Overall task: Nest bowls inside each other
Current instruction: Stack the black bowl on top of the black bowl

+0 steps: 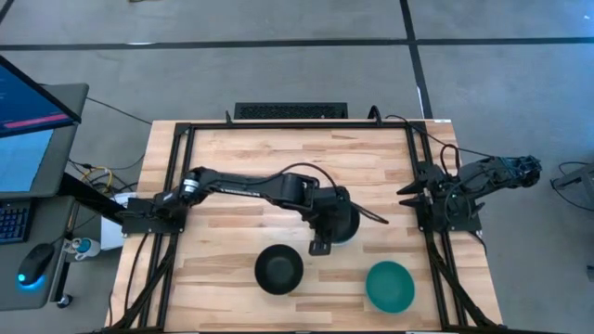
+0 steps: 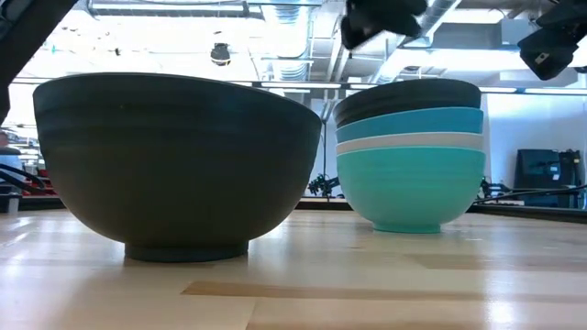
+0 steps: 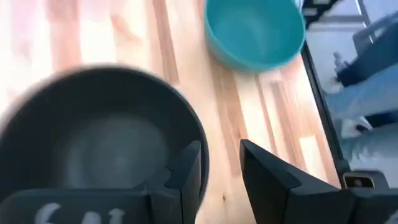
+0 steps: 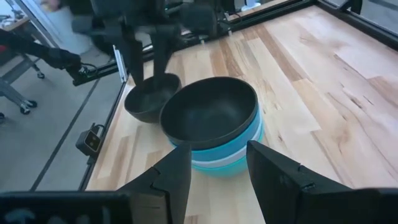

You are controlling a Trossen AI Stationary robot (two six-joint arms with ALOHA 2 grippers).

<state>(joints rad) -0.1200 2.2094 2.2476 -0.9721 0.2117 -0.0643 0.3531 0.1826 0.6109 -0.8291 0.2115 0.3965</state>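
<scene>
A stack of several bowls [image 1: 347, 219] stands near the table's middle. In the low view [image 2: 408, 147] it shows black on top, then light blue, white, and mint green at the bottom. A lone black bowl [image 1: 278, 269] and a lone teal green bowl [image 1: 390, 286] stand upright near the front edge. My left gripper [image 1: 320, 243] is open just above the stack's near rim. In its wrist view [image 3: 221, 146] one finger is over the top black bowl [image 3: 106, 143] and one is outside it. My right gripper [image 1: 413, 197] is open and empty at the table's right edge.
Black frame rails [image 1: 172, 186] run along the table's left and right sides. A monitor [image 1: 28, 121], keyboard and mouse stand on a stand left of the table. Bare wood [image 1: 297, 153] lies across the table's far half.
</scene>
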